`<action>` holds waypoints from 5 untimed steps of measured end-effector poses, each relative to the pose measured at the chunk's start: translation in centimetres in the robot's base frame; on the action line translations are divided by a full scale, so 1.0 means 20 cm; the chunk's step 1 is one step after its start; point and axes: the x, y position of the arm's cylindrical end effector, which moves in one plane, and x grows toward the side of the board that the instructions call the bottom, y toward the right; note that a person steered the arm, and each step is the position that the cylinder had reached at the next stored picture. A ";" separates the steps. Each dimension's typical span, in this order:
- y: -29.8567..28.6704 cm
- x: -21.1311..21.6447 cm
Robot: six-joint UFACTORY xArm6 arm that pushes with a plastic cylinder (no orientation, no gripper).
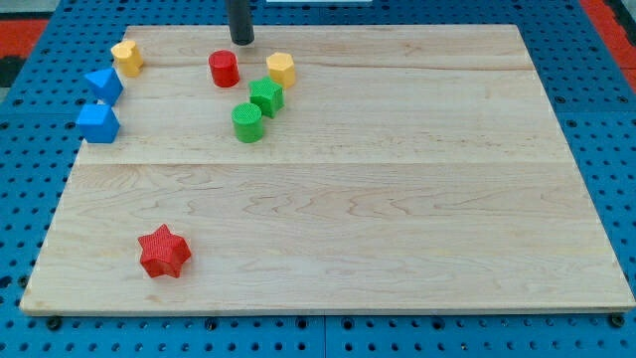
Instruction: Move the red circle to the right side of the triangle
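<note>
The red circle is a short red cylinder near the view's top, left of centre. The blue triangle lies at the view's upper left, well to the left of the red circle. My tip is the lower end of a dark rod at the top edge of the board, just above and slightly right of the red circle, with a small gap between them.
A yellow block sits above the triangle, a blue cube below it. A yellow hexagon, a green star-like block and a green cylinder cluster right of and below the red circle. A red star lies at the lower left.
</note>
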 end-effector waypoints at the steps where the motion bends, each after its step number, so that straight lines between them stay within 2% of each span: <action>1: 0.00 -0.03; 3: -0.01 -0.06; 5: 0.04 0.16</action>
